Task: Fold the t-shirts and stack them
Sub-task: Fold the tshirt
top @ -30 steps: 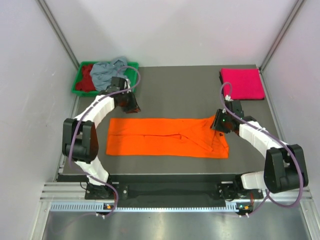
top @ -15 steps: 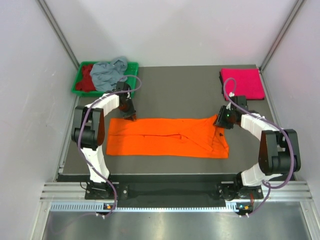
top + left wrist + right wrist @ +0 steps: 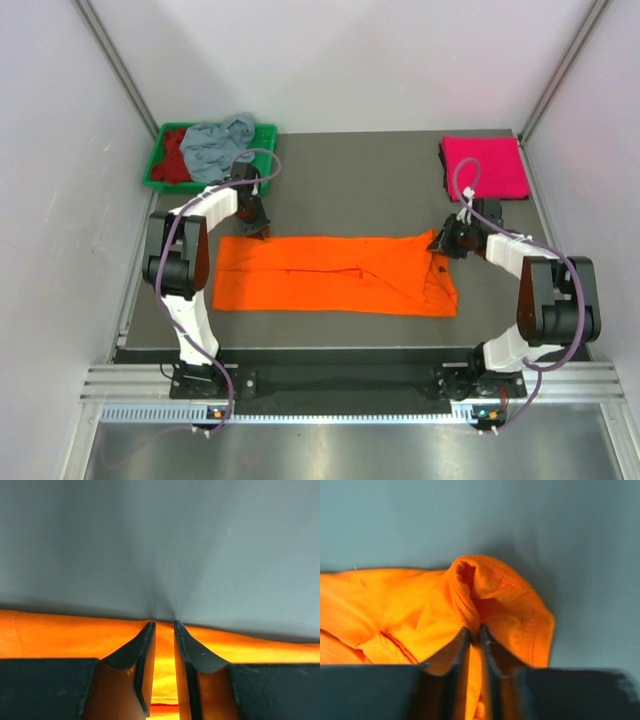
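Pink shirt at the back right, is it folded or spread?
Folded: the pink shirt is a compact, neat rectangle lying flat on the table.

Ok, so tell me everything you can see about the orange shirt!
The orange t-shirt is bright, soft-looking cloth, folded into a long band lying flat across the dark table. Its right end is rumpled, with slanting creases. The left hand is slightly open at its far edge near the left end, and the right hand pinches the far right corner, where the cloth bunches into a little hump. Nothing else touches it.
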### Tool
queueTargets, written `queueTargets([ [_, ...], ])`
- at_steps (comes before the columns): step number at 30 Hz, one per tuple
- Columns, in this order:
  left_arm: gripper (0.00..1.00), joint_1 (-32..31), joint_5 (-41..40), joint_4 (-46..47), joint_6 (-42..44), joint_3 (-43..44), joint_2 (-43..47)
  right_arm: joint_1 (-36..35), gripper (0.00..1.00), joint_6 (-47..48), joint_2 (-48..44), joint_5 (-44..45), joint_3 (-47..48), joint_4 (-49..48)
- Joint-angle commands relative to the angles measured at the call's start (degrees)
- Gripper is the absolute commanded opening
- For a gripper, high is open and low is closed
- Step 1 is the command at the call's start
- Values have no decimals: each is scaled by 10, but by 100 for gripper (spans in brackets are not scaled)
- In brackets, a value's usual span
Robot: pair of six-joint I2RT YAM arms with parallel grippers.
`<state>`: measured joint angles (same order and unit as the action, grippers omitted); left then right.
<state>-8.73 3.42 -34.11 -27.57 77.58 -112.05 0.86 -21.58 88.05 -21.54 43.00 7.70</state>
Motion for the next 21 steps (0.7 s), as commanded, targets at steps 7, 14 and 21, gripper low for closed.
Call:
queueTargets([
  [7, 27, 17, -64, -10, 1, -11, -30, 26, 0, -22, -50, 5, -46, -48],
  [14, 26, 18, -72, -10, -1, -9, -39, 26, 0, -58, -66, 23, -101, -73],
  [21, 26, 20, -82, -17, 2, -5, -38, 26, 10, -72, -60, 25, -99, -97],
])
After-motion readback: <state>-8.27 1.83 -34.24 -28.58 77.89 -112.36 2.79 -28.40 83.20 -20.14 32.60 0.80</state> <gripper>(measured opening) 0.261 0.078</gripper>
